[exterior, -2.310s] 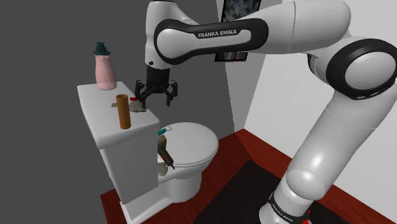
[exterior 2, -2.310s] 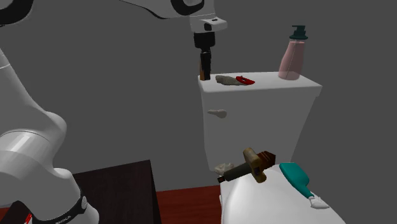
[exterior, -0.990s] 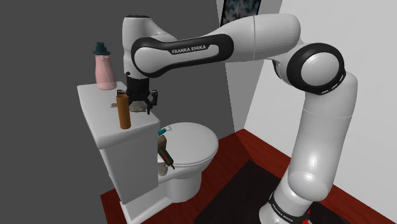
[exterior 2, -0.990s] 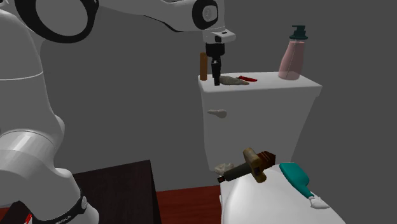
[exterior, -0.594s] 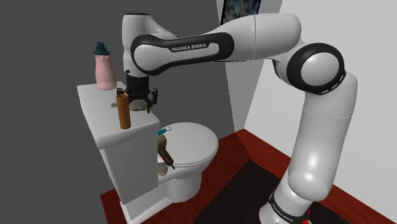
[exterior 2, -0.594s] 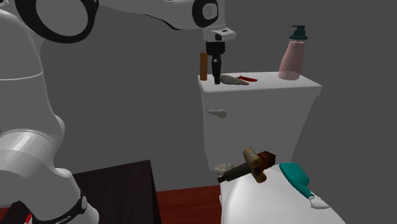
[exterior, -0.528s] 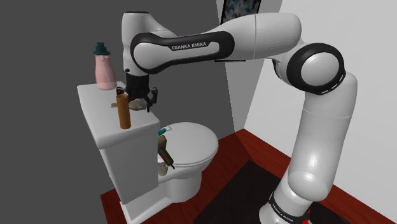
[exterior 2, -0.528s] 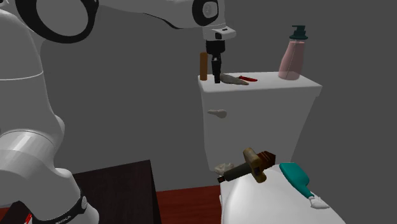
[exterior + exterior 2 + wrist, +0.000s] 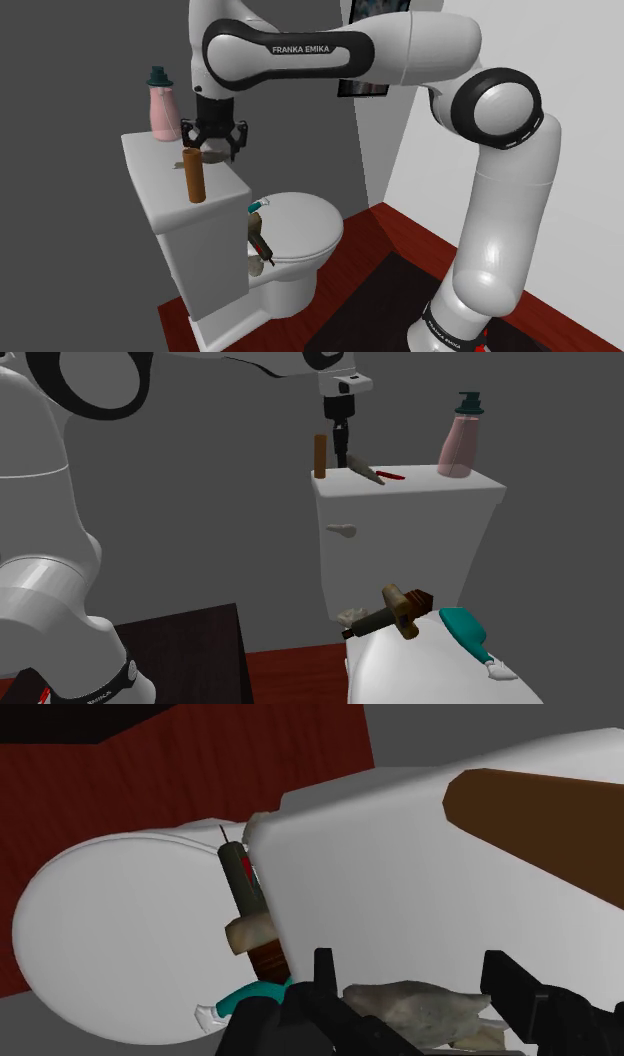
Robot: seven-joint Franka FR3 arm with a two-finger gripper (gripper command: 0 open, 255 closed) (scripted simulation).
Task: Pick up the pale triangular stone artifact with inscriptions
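Toilet tank lid point(image 9: 158, 190): the stone point(image 9: 367, 473), flat on it half a second ago, now hangs tilted above. My gripper point(image 9: 346, 458) is clamped on it, so I judge the lift begun.

Stone point(image 9: 367, 473) in the tool point(image 9: 346, 458) over the tank point(image 9: 160, 192), near the cylinder point(image 9: 194, 176).

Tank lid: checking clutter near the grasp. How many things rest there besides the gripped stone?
3: pink bottle at one end, brown cylinder at the other, red item beside the stone.
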